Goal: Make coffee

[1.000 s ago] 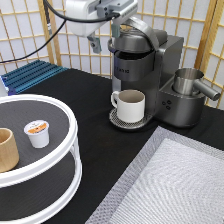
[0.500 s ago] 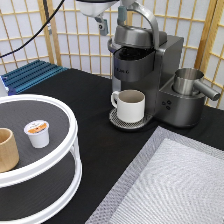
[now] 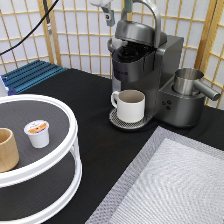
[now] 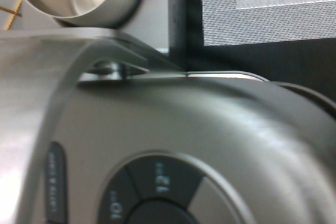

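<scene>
The coffee pod (image 3: 37,133) sits untouched on the top tier of the round white stand (image 3: 70,131), beside the wooden cup (image 3: 7,149), while the coffee machine's (image 3: 145,75) lid has swung up since a second ago, so its chamber is open and empty. The hand (image 3: 116,10) has risen to the exterior view's top edge at the lid handle (image 3: 152,17); its fingers are apart. The white mug (image 3: 130,105) waits under the spout, and nothing stands between pod and machine on the dark surface (image 3: 95,145).

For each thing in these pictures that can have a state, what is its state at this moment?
coffee maker: lid raised, pod chamber open.
coffee pod: foil lid sealed, upright on the top shelf of the white tray.
white mug: upright on the drip plate, under the spout.
wooden cup: upright, beside the pod.
metal pitcher: upright on the machine's side.
gripper: at the raised handle, holding nothing visible.
</scene>
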{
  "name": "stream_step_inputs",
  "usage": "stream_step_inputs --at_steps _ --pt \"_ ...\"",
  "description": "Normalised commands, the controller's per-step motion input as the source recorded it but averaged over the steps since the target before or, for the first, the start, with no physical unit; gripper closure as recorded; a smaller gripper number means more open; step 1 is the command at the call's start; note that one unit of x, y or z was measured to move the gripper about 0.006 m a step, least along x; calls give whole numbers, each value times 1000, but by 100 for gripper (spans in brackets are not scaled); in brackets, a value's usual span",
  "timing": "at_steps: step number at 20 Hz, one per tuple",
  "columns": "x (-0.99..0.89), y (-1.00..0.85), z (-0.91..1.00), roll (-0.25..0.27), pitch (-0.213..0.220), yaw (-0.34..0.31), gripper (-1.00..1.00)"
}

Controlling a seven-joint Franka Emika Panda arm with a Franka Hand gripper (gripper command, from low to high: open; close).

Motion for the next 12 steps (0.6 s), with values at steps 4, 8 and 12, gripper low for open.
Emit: stream_step_inputs --at_steps 4,8,12 --pt "527 568 419 -197 144 -15 -100" --pt "556 500 314 -194 140 -28 -100" --pt "603 459 249 -183 150 -20 -100"
